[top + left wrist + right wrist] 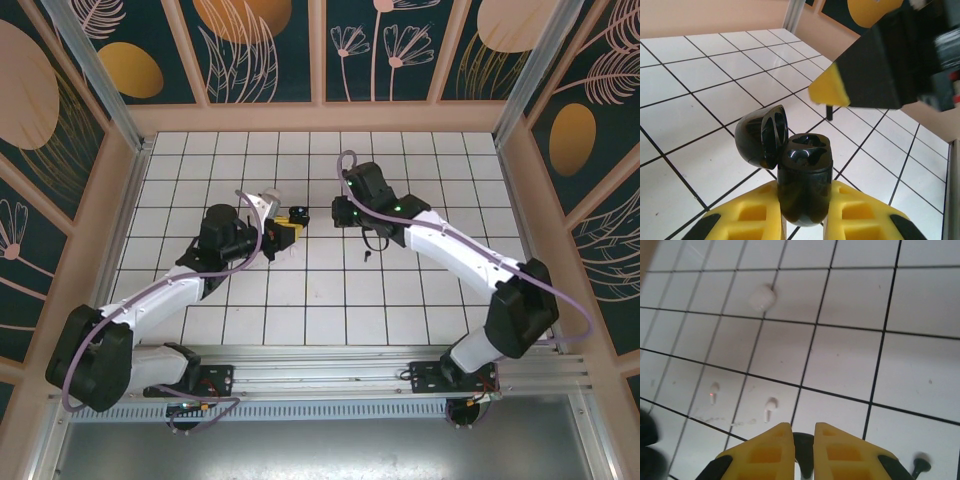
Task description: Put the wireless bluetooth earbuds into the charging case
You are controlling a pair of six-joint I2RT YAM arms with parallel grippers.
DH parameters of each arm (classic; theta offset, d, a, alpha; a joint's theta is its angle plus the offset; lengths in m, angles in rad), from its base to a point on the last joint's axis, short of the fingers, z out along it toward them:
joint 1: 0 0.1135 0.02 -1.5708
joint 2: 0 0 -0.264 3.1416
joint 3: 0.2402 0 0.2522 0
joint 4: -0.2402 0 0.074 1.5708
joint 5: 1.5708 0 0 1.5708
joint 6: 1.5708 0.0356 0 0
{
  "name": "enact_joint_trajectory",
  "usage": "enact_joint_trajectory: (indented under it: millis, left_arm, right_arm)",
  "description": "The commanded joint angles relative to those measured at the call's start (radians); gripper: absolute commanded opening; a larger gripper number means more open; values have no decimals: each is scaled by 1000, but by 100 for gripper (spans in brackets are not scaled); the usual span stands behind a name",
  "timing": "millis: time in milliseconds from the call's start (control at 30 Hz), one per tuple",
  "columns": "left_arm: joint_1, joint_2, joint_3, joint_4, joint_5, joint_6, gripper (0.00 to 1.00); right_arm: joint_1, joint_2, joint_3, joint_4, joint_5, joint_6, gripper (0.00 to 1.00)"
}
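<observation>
Clamping the open case (805, 165) upright, the left gripper (805, 210) showed both sockets empty. The right gripper (803, 432), pinched on what seemed a black earbud (803, 452), hovered just beside the case, both arms reaching mid-table. A spare black earbud (920, 464) and two white earbuds (770, 407) lay on the tiles (840, 365); I judged nothing inserted yet.

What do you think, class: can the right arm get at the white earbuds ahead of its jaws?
Probably yes for reach: bare tile lies between the right gripper and the white earbuds. But its jaws look shut on a black earbud.
</observation>
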Motion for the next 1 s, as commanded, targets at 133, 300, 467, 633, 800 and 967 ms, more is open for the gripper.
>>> enact_joint_trajectory:
  millis: [133, 300, 467, 633, 800, 967]
  left_arm:
    - [-19, 26, 35, 73, 33, -21, 4]
    - [-31, 46, 50, 87, 38, -27, 4]
    - [-41, 58, 72, 90, 49, -26, 4]
    - [-44, 63, 56, 126, 59, -26, 4]
    - [-46, 74, 43, 205, 111, -29, 4]
    - [-46, 83, 40, 261, 168, -26, 8]
  right_arm:
    - [-1, -135, -46, 175, -96, -34, 10]
    - [9, -193, -65, 227, -128, -49, 10]
    - [24, -257, -89, 296, -153, -59, 9]
    - [37, -284, -100, 367, -200, -75, 9]
    - [63, -284, -125, 440, -249, -110, 9]
    - [78, -280, -150, 477, -289, -128, 9]
